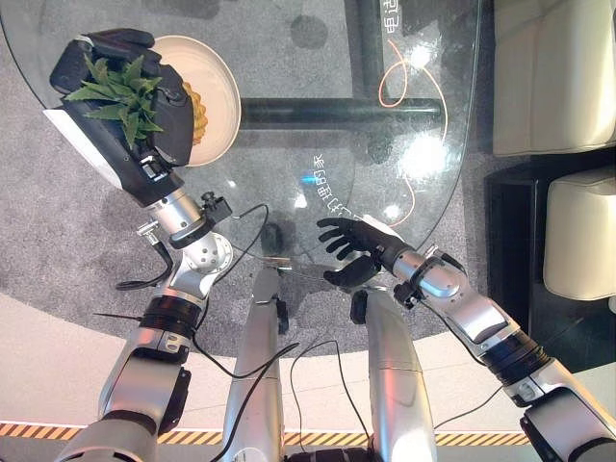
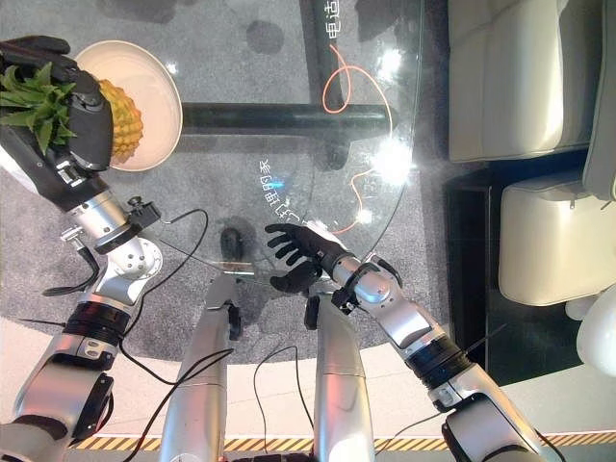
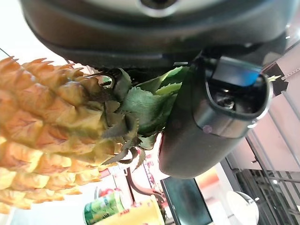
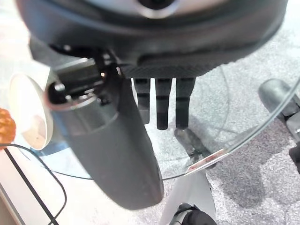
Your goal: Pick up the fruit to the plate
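**Holding the pineapple right over the plate, left hand does the rest**

Your left hand has its fingers and thumb curled round the pineapple at the crown end. You can see the green leaves poking up through the hand in the head views, and the left wrist view shows the thumb wrapped beside the leaves with the yellow body sticking out past it.

The key bit is that the fruit's yellow body lies over the plate, on the side of the plate nearest your left hand, while the crown and the hand hang off that rim. Long axis runs roughly from the hand toward the plate's centre. I can't tell whether the fruit is touching the plate or hanging just above it.

Your right hand is well apart from the plate, near the edge of the glass table, fingers relaxed and holding nothing. It's much further off, so I'd guess the set-down is all on the left: lower it, then let go.
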Controlling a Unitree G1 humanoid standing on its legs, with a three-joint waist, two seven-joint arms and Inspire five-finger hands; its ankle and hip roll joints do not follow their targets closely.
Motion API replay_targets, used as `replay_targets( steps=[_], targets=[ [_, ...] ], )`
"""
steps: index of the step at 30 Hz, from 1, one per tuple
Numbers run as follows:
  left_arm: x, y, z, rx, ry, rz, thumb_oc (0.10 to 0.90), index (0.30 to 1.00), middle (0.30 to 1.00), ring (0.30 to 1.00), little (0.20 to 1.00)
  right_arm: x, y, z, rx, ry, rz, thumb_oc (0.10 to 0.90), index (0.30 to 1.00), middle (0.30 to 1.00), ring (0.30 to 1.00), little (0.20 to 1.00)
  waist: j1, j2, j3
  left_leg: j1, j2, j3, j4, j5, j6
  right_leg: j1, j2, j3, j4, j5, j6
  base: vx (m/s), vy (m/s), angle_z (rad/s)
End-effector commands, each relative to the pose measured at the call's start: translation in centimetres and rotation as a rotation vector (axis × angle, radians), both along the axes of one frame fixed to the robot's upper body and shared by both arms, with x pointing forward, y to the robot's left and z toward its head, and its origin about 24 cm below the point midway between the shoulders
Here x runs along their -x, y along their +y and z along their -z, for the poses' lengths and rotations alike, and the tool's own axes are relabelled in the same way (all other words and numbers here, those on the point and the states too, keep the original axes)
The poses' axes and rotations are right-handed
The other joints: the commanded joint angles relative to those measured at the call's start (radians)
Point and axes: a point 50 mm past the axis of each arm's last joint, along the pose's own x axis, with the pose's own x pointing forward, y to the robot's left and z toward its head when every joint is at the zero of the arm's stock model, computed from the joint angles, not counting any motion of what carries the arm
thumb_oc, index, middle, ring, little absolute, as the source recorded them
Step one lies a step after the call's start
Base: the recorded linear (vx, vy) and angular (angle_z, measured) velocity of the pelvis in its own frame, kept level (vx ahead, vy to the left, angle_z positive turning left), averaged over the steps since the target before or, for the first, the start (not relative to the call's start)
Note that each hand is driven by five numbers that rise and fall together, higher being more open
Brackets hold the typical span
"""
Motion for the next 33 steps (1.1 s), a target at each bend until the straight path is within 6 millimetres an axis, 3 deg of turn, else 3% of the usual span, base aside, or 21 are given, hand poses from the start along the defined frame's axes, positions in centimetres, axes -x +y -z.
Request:
replay_targets(
  steps=[1, 12, 31, 32, 33],
  targets=[
    [1.0, 0.0, -4.6, -0.012, -0.245, 0.074, 0.100, 0.300, 0.300, 0.300, 0.200, 1.0, 2.1, 0.7, -0.034, 0.051, -0.111, 0.800, 0.900, 0.900, 0.900, 0.900, 0.005, -0.002, -0.025, -0.032, -0.066, 0.082, 0.210, -0.183, 0.049, -0.023, 0.065, -0.016, -0.160, 0.197, 0.015, 0.00, 0.000, 0.00],
    [-0.1, 1.4, -5.5, 0.020, -0.201, 0.019, 0.100, 0.300, 0.300, 0.300, 0.200, 0.2, 2.1, -0.2, -0.022, 0.030, -0.098, 0.800, 0.900, 0.900, 0.900, 0.900, -0.009, -0.009, -0.025, -0.102, -0.061, 0.085, 0.229, -0.176, 0.035, -0.082, 0.068, -0.015, -0.159, 0.211, 0.010, 0.00, 0.013, -0.01],
    [-0.9, 1.8, -5.9, 0.041, -0.160, 0.003, 0.100, 0.300, 0.300, 0.300, 0.200, 0.1, 2.6, -1.0, -0.054, -0.011, -0.112, 0.800, 0.900, 0.900, 0.900, 0.900, -0.021, -0.030, -0.025, -0.149, -0.059, 0.079, 0.245, -0.176, 0.028, -0.118, 0.082, -0.015, -0.158, 0.225, 0.012, 0.00, 0.000, 0.00],
    [-0.9, 1.9, -5.9, 0.043, -0.159, 0.001, 0.147, 0.340, 0.340, 0.340, 0.247, 0.0, 2.6, -1.0, -0.055, -0.012, -0.112, 0.800, 0.900, 0.900, 0.900, 0.900, -0.021, -0.030, -0.025, -0.149, -0.059, 0.079, 0.245, -0.176, 0.028, -0.117, 0.082, -0.015, -0.158, 0.225, 0.012, 0.00, 0.000, 0.00],
    [-0.9, 2.1, -5.9, 0.050, -0.157, -0.002, 0.267, 0.444, 0.444, 0.444, 0.367, 0.0, 2.6, -1.1, -0.054, -0.013, -0.111, 0.800, 0.900, 0.900, 0.900, 0.900, -0.021, -0.031, -0.025, -0.148, -0.057, 0.080, 0.244, -0.175, 0.028, -0.114, 0.082, -0.017, -0.161, 0.224, 0.011, 0.00, 0.000, 0.00]
  ],
)
